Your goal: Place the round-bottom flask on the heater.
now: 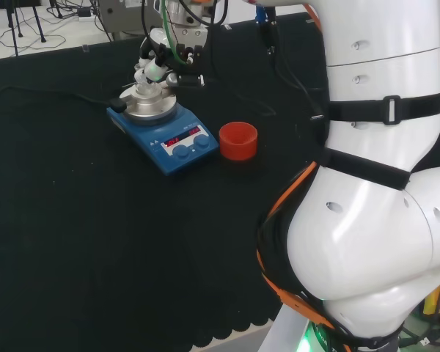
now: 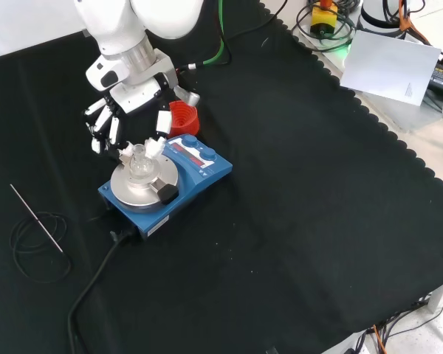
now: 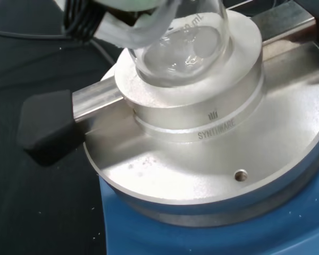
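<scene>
Flask (image 3: 181, 45), clear and round-bottomed, sits in the metal block atop the blue heater (image 2: 199, 173) toward the table's (image 2: 295, 221) far edge in the head view. The hand (image 2: 122, 122) curls its fingers around the flask's neck.

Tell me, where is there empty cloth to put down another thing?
Lots of bare cloth lies right of the blue heater in the front view, out to the scalloped edge. It is crowded at the heater: the hand is round the flask, the red stand sits behind, and a wire coil lies left.
</scene>
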Tool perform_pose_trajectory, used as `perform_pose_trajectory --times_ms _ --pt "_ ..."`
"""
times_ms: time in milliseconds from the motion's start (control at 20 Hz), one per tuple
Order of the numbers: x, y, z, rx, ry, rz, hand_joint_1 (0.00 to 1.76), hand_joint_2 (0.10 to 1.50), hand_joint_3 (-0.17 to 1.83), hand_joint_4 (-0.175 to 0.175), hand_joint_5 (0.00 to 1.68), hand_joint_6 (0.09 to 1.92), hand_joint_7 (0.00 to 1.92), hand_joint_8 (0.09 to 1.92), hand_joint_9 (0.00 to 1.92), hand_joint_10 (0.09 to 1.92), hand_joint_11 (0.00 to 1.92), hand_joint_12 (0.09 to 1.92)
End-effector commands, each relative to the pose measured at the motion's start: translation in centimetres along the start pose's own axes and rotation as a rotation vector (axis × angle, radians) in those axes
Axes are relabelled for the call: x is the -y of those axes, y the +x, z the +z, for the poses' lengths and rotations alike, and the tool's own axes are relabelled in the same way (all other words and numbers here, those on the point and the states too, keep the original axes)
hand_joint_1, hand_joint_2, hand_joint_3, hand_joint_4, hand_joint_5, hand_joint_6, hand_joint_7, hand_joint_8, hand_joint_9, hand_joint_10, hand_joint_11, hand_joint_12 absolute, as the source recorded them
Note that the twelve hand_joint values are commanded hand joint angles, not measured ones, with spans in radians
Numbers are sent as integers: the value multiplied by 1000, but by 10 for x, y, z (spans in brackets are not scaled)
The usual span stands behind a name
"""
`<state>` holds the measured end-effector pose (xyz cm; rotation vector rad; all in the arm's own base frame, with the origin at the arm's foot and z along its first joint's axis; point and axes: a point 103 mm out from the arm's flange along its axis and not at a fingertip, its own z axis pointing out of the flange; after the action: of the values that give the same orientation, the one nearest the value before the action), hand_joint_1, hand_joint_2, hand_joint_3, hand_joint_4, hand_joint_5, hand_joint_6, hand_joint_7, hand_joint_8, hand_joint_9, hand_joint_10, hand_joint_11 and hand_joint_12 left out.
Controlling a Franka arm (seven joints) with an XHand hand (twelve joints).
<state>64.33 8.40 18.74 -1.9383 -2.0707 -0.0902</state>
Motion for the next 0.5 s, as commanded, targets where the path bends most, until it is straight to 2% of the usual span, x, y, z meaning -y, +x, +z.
perform_pose_trajectory --times_ms 50,150,300,400,450,500 --pt "0 -2 2 -15 4 1 1036 742 788 151 992 1215 358 655 522 680 0 1364" --pt "1 -3 2 -25 1 -4 1038 741 763 166 1007 1173 348 656 511 683 0 1347" --pt "2 -4 1 -28 4 1 1028 847 516 175 1009 1063 325 668 481 706 0 1312" --pt "3 -4 1 -13 3 -4 923 796 527 5 986 959 321 666 466 713 0 1301" --pt "4 -4 1 -9 3 -4 894 760 572 -48 966 935 319 666 460 716 0 1296" --pt "4 -5 1 -11 5 -4 879 733 605 -73 932 918 316 667 455 718 0 1288"
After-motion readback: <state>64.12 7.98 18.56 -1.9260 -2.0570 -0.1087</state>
